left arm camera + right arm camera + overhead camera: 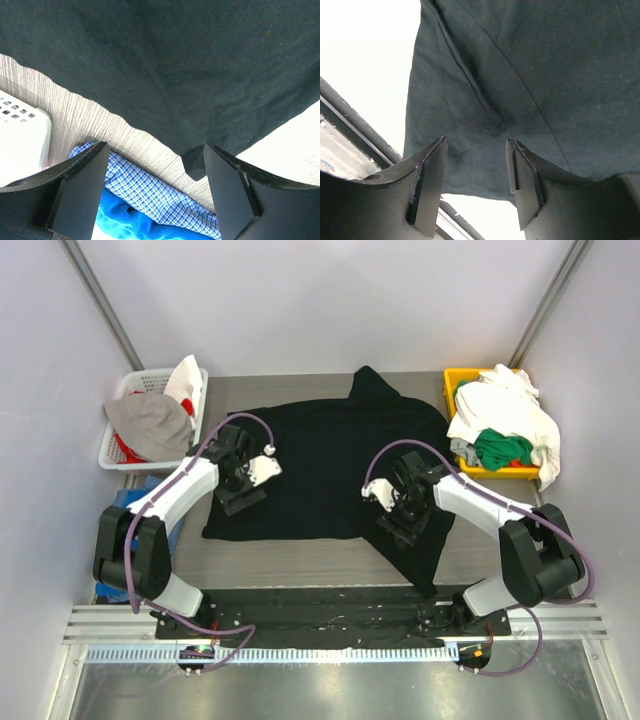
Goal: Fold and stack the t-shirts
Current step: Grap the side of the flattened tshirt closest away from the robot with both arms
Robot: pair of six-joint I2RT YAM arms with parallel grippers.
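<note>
A large black t-shirt point(330, 465) lies spread flat across the table, one sleeve pointing to the back and one hanging toward the near right. My left gripper point(240, 502) is open and empty above the shirt's near left corner point(195, 167). My right gripper point(400, 530) is open and empty over the near right sleeve point(485, 130). White and green shirts point(505, 435) are heaped in the yellow bin.
A yellow bin point(455, 380) stands at the back right. A white basket point(125, 390) with grey, white and red cloth stands at the back left. Blue checked cloth point(150, 192) lies at the table's left edge.
</note>
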